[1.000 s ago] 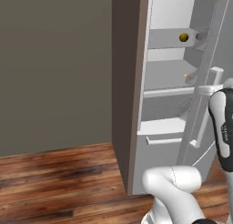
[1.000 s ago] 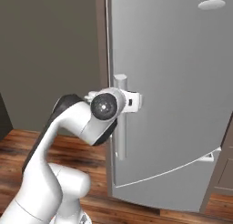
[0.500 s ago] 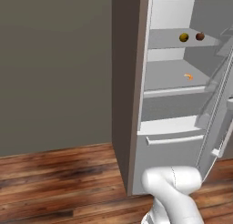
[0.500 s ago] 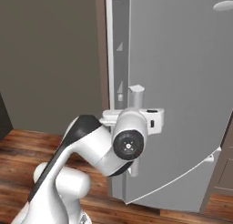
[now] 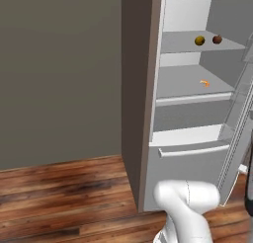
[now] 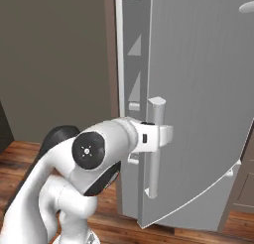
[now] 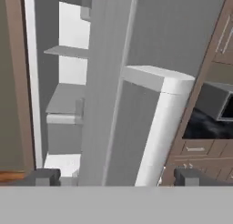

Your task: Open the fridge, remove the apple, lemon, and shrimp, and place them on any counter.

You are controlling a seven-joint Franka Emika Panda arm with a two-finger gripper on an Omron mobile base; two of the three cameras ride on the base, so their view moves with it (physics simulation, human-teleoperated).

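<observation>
I have the fridge [image 5: 148,138] open — the door [image 6: 198,114] stands swung out part of the way, so the first step looks done or nearly so. Nothing has come out yet, and the counter is not in front of me.

Going left to right from the left base view: the lemon [image 5: 199,40] sits on the upper shelf, the apple [image 5: 217,39] just beside it to its right, and the shrimp [image 5: 204,83] lies alone on the shelf below. All three are deep inside the cabinet, well beyond the gripper [image 7: 116,176], which is out at the door's front.

In the hand view the two finger tips stand wide apart, one at either side of the bar handle [image 7: 159,132], with clear space between each tip and the bar — released, holding nothing. The right base view shows the hand level with the handle's upper part, somewhat below its top end.

Left to do, as I judge it: pull clear of the handle, perhaps widen the door, then reach in three times and carry each piece to a counter.
</observation>
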